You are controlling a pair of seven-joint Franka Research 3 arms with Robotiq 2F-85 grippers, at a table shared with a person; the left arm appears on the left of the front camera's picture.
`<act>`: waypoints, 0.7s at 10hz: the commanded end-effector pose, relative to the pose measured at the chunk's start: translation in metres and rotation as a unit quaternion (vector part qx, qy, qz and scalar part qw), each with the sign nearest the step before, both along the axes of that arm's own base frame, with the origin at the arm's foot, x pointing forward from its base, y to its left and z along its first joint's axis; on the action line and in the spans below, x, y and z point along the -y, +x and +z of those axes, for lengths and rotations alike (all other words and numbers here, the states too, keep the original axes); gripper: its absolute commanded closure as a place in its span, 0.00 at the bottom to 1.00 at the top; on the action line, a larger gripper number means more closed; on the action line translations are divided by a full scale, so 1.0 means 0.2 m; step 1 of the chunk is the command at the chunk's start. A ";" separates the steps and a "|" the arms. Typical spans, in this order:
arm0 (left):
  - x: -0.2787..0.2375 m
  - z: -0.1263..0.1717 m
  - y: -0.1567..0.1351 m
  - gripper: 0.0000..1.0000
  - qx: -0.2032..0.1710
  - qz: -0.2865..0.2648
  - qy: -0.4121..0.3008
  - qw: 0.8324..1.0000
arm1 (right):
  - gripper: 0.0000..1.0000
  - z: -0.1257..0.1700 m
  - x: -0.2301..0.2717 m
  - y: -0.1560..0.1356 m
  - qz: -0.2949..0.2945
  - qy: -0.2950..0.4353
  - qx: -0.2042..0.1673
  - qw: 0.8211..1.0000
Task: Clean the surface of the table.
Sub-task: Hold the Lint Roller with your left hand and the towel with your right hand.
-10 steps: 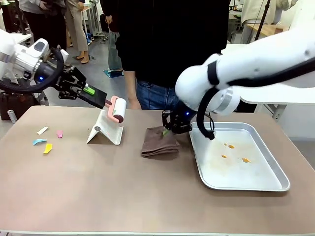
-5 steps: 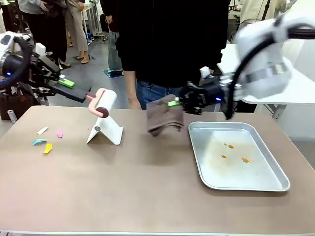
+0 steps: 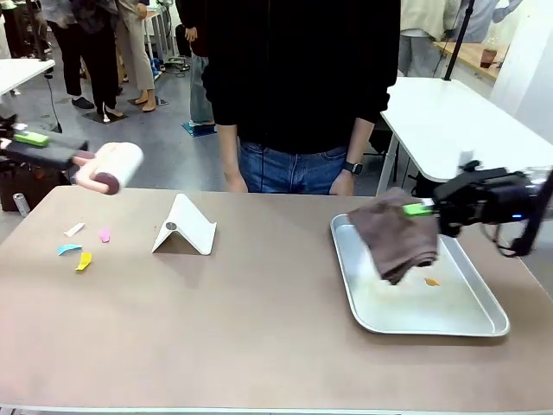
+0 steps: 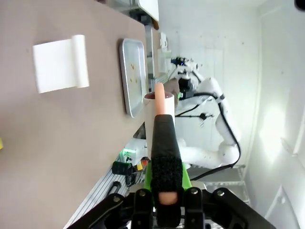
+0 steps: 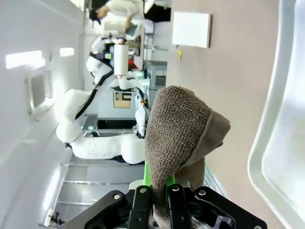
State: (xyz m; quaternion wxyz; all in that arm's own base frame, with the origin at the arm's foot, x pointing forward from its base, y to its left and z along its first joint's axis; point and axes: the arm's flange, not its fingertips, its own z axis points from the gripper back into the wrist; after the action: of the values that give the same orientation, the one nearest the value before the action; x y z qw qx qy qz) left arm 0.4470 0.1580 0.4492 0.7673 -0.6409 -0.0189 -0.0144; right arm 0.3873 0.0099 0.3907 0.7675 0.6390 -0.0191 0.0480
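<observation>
Table: the table (image 3: 259, 346) is stretching across the front view, between the robot and the person (image 3: 302, 78) standing at its far edge.
Done so far: by my judgement nothing is showing as cleaned yet. Coloured paper scraps (image 3: 84, 260) are lying on the top near its left end, and orange spots (image 3: 430, 281) are sitting in the tray (image 3: 484, 322) on the right.
Left to do: probably rolling up the scraps and wiping the spots; both tools are being held in the air.
Stand: the white stand (image 3: 185, 230) is sitting bare on the table, between the scraps and the tray.
Left gripper: the left gripper (image 3: 30, 138) is hanging beyond the table's left end, above the top and roughly level. Its fingers are clamping the pink handle of the lint roller (image 3: 117, 166), whose white drum is pointing toward the table.
Right gripper: the right gripper (image 3: 423, 208) is hovering over the tray's far side, pointing left and pinching a corner of the brown cloth (image 3: 397, 238). The cloth is dangling over the tray; whether it is touching I cannot tell.
</observation>
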 end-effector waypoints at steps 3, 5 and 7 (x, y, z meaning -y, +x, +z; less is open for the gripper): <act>-0.53 -0.21 0.06 1.00 0.020 -0.024 -0.058 0.998 | 1.00 0.18 0.55 -0.22 -0.090 0.024 -0.008 0.996; -0.88 -0.37 -0.03 1.00 0.039 0.034 -0.122 0.991 | 1.00 0.14 0.85 -0.32 -0.170 0.028 -0.032 0.984; -1.10 -0.52 -0.10 1.00 0.032 0.083 -0.189 0.978 | 1.00 0.05 0.98 -0.38 -0.215 0.063 -0.021 0.974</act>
State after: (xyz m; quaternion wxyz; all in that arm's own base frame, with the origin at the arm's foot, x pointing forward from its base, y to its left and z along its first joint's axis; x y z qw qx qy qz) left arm 0.4257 0.3310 0.3302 0.6665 -0.7397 -0.0886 0.0292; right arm 0.3072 -0.1903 0.4053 0.7338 0.6542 -0.1328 -0.1259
